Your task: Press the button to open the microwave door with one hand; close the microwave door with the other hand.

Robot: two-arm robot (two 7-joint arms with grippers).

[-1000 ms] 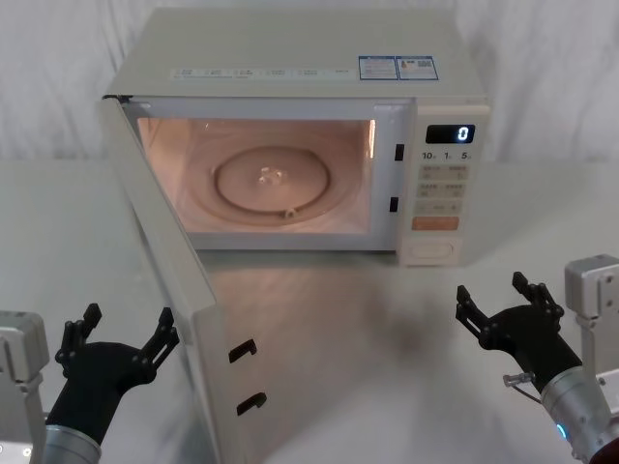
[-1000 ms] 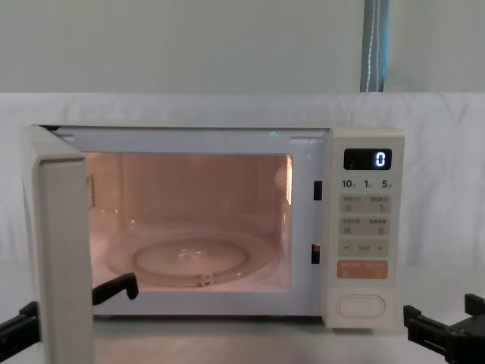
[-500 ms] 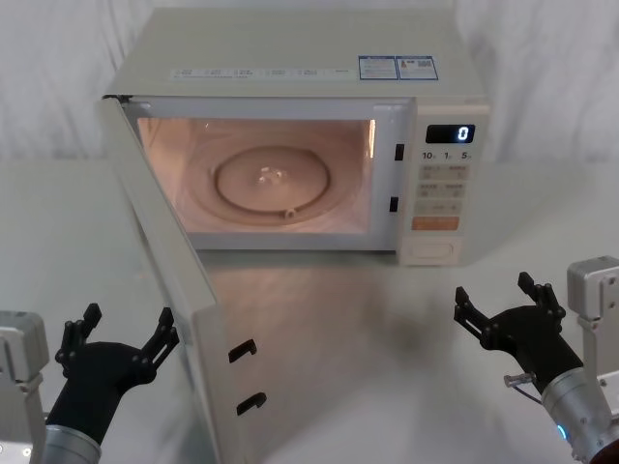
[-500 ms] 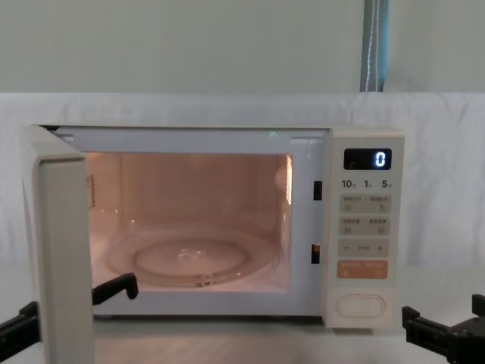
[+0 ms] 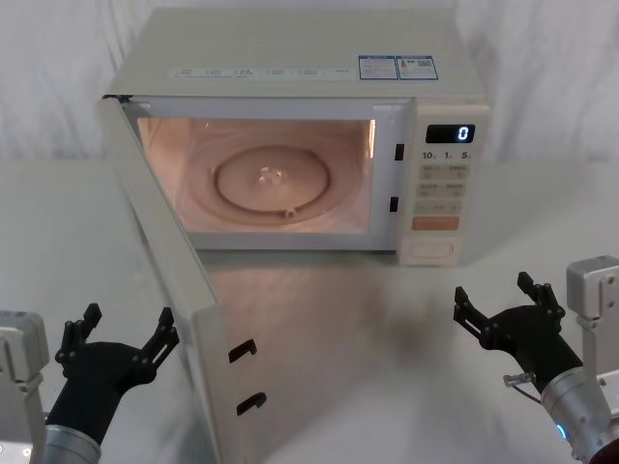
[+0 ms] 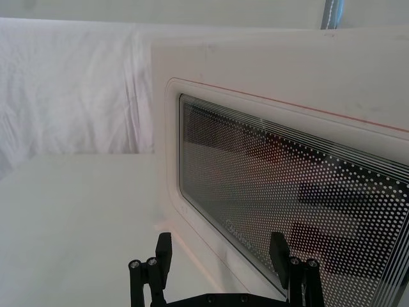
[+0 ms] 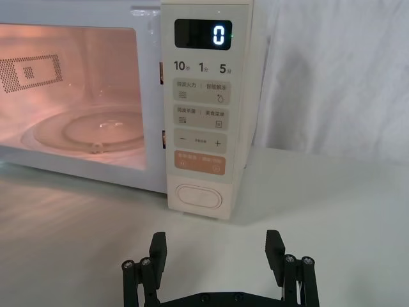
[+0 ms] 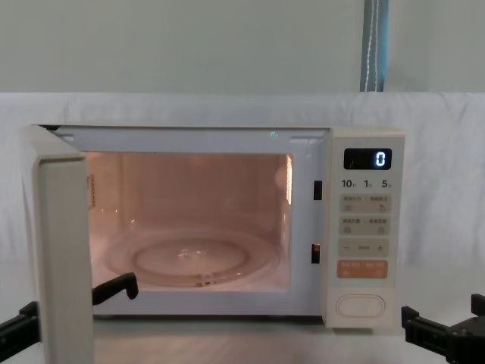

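While the microwave door (image 5: 164,290) is swung wide open, left gripper (image 5: 118,340) held spread just outside it, maybe touching, right gripper (image 5: 510,307) spread below the button (image 5: 431,251).

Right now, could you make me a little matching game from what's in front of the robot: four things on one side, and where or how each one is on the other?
Things:
1. microwave door
2. button
3. left hand
4. right hand

States or places:
A. open, low on the table in front of the keypad side
B. swung wide open, hinged on the left
C. cream oval at the bottom of the keypad, untouched
D. open, just outside the open door's window

Pairs: 1-B, 2-C, 3-D, 4-A
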